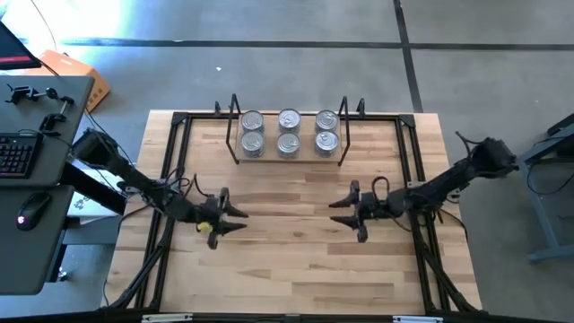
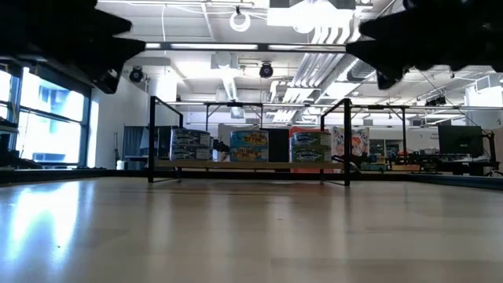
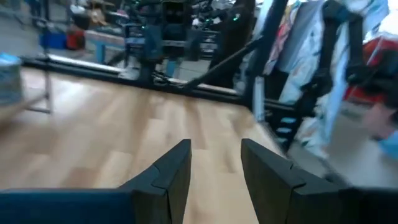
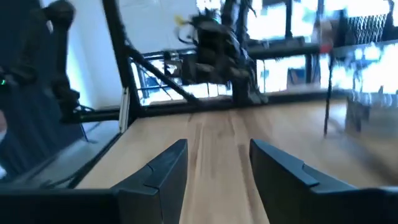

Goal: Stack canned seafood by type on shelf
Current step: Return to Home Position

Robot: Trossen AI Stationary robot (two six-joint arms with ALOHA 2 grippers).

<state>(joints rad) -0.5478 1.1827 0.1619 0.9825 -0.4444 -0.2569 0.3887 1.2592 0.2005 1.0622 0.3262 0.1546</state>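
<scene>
From above: tins point(image 1: 288, 131) sit in three columns on the shelf point(image 1: 305, 157) at the table's point(image 1: 287, 265) far edge; left tool point(image 1: 235, 217) and right tool point(image 1: 343, 213) hover mid-table. At table height: three label-matched stacks. Wrist cameras: both tools wide, empty. Stacking looks done; only parking the arms remains.

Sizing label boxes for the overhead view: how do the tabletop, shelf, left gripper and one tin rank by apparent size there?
Largest to smallest:
1. tabletop
2. shelf
3. left gripper, hanging above the tabletop, so nearness enlarges it
4. tin, smallest; the visible tin tops look alike
</scene>
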